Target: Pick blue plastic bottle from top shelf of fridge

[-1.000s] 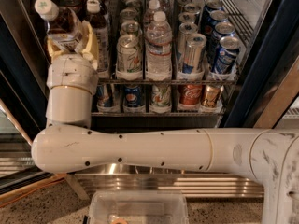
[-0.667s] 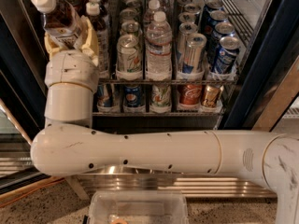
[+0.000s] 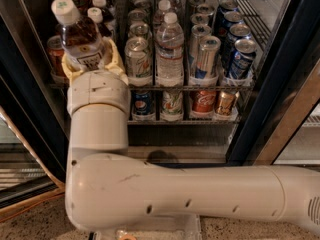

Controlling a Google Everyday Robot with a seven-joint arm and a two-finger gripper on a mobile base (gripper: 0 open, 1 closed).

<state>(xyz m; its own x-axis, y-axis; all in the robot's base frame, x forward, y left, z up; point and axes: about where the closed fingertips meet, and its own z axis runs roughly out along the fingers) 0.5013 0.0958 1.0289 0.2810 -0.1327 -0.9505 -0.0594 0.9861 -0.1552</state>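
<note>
The blue plastic bottle [image 3: 80, 36] holds brown tea, with a white cap and a white label. It tilts left, held between the cream fingers [image 3: 116, 56] of my gripper [image 3: 92, 64], which is shut on it at the left front of the top shelf [image 3: 200, 88]. More tea bottles [image 3: 100, 14] stand behind it in the same lane. The fridge [image 3: 260, 109] has a dark frame, and its door is open.
On the top shelf stand tall cans [image 3: 138, 56], a clear water bottle [image 3: 170, 51] and blue cans [image 3: 239, 59]. The lower rack holds short soda cans [image 3: 204, 103]. My arm [image 3: 165, 194] crosses the foreground. The door frame [image 3: 295, 109] is at right.
The bottle and gripper have shifted slightly right and towards the camera, and the bottle leans further to the left.
</note>
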